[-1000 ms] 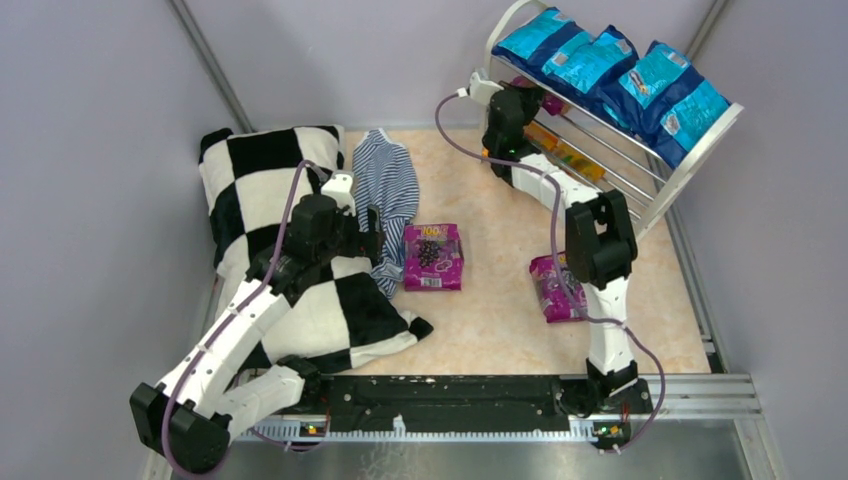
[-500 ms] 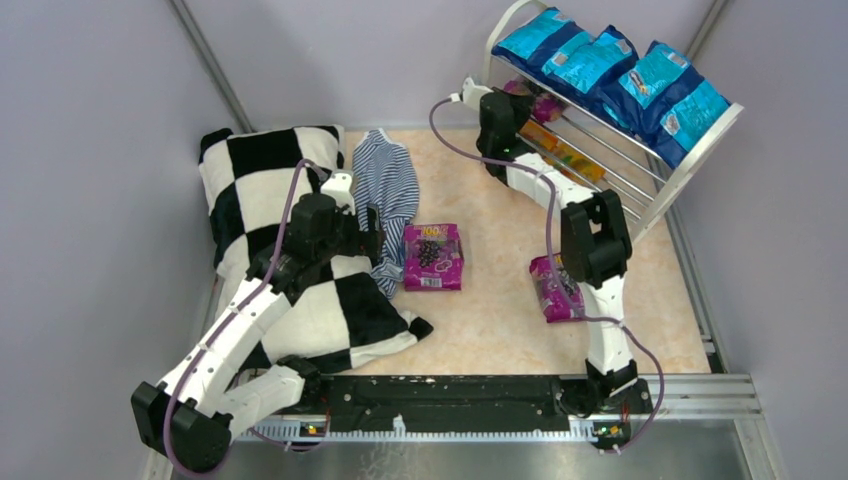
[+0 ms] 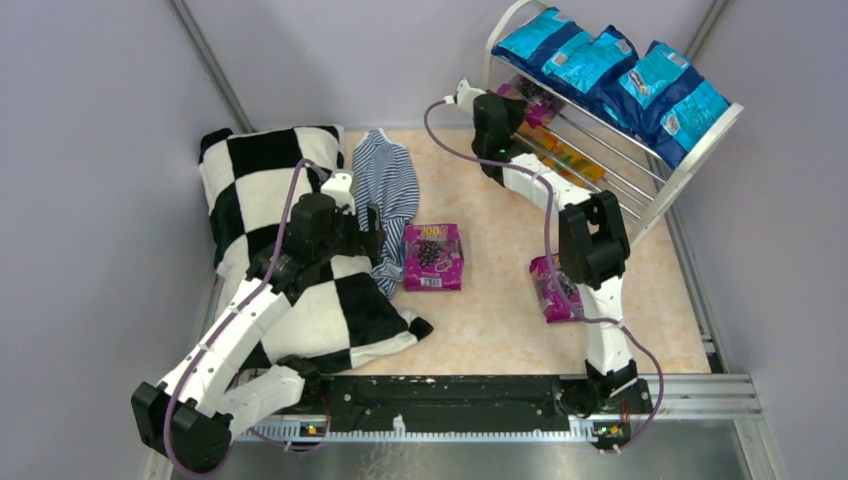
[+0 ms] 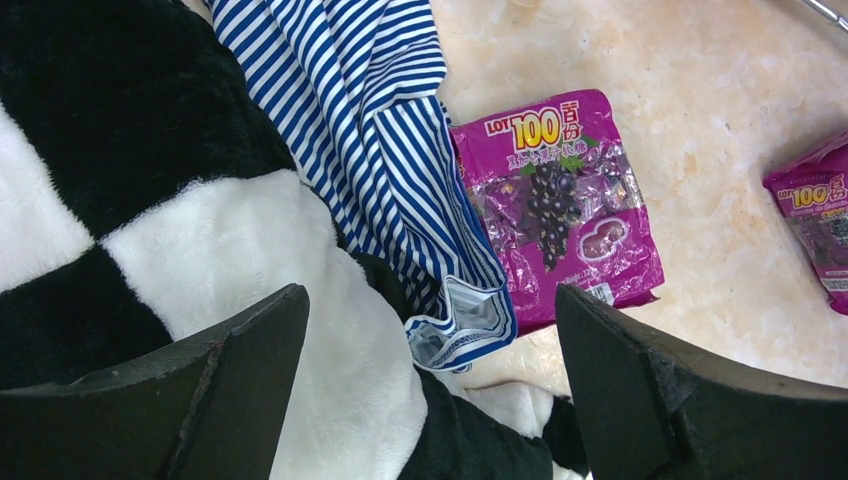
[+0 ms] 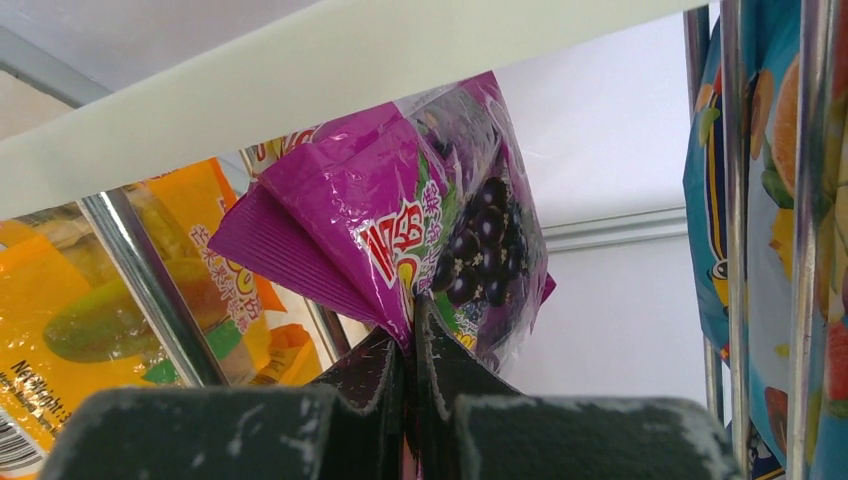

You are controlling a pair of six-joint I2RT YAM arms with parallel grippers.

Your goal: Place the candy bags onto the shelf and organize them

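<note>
The white shelf (image 3: 708, 140) stands at the back right, with several blue candy bags (image 3: 600, 62) on its top tier and orange ones (image 3: 570, 156) lower down. My right gripper (image 3: 512, 104) is at the shelf's left end, shut on the crimped edge of a purple grape bag (image 5: 440, 220). That bag sits just under the white frame bar (image 5: 350, 60). My left gripper (image 4: 430, 300) hangs open over the pillow's edge, holding nothing. One purple bag (image 3: 433, 256) lies flat on the table to its right. Another purple bag (image 3: 553, 292) is partly hidden under my right arm.
A black-and-white checkered pillow (image 3: 270, 200) fills the left side. A blue-and-white striped cloth (image 3: 388, 185) is draped off it and touches the near purple bag. Grey walls close in at the back and sides. A metal rail (image 3: 450, 400) runs along the front.
My right gripper has carried the purple bag down and to the left along the shelf's left end. The left arm has not moved.
</note>
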